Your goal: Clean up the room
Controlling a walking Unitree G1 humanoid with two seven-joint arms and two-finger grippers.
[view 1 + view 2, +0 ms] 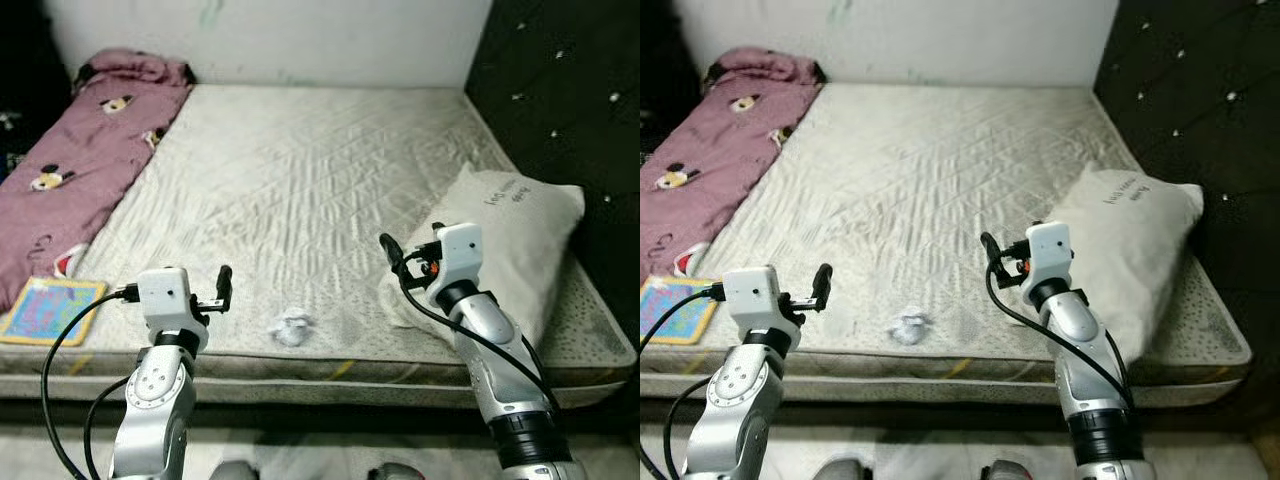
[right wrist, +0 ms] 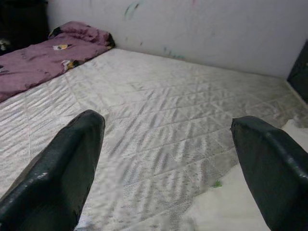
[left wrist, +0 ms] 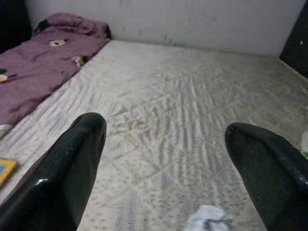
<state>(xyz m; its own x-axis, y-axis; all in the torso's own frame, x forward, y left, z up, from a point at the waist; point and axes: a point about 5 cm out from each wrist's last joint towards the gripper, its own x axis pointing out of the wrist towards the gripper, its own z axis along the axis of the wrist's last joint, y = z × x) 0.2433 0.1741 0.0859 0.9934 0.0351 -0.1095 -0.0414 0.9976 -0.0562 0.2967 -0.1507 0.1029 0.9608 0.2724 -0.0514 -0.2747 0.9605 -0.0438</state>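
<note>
Looking down from the head, a small crumpled white wad (image 1: 292, 327), probably tissue, lies near the mattress (image 1: 300, 180) front edge, between the left gripper (image 1: 224, 288) and right gripper (image 1: 392, 256); light and soft, it suits a pinch across its middle. Left wrist: fingers (image 3: 72, 168) spread apart, wad just ahead. Right wrist: fingers (image 2: 62, 168) likewise spread, pillow (image 2: 231, 207) beside.

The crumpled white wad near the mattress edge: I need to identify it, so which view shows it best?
Left eye view: the crumpled white wad lies whole on the mattress. Right eye view shows it likewise; left wrist view catches only its top at the frame edge.
</note>
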